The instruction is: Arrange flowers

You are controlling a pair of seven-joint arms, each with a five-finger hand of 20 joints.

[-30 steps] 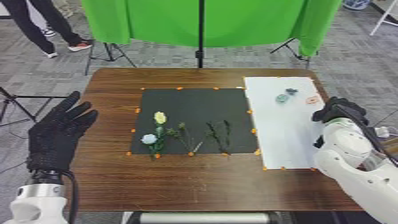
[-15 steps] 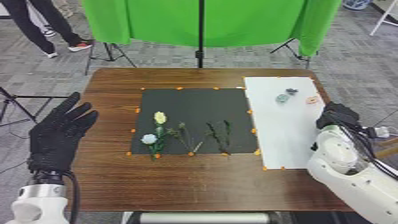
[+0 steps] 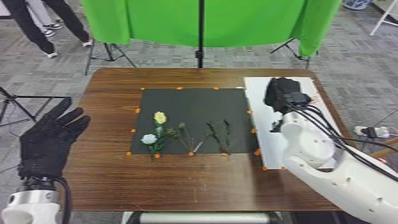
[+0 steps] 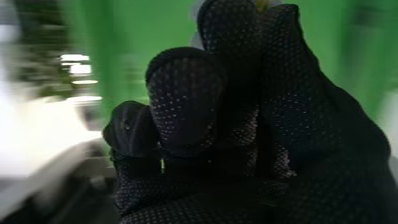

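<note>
black mat (image 3: 191, 102): carries the yellow flower (image 3: 160, 117), just beyond the white flower, green stems (image 3: 218, 134) right of both
white sheet (image 3: 272, 150): just right of the mat
right hand (image 3: 282, 94): over the sheet's far part; fingers curled; grip, i can't tell
left hand (image 3: 43, 150): fingers straight, empty, at my left

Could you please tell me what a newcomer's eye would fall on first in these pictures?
Probably the bright green cloth hanging beyond the table's far edge. Next, perhaps, the black-gloved right hand over the white sheet, and the pale yellow flower and white one on the dark mat.
</note>
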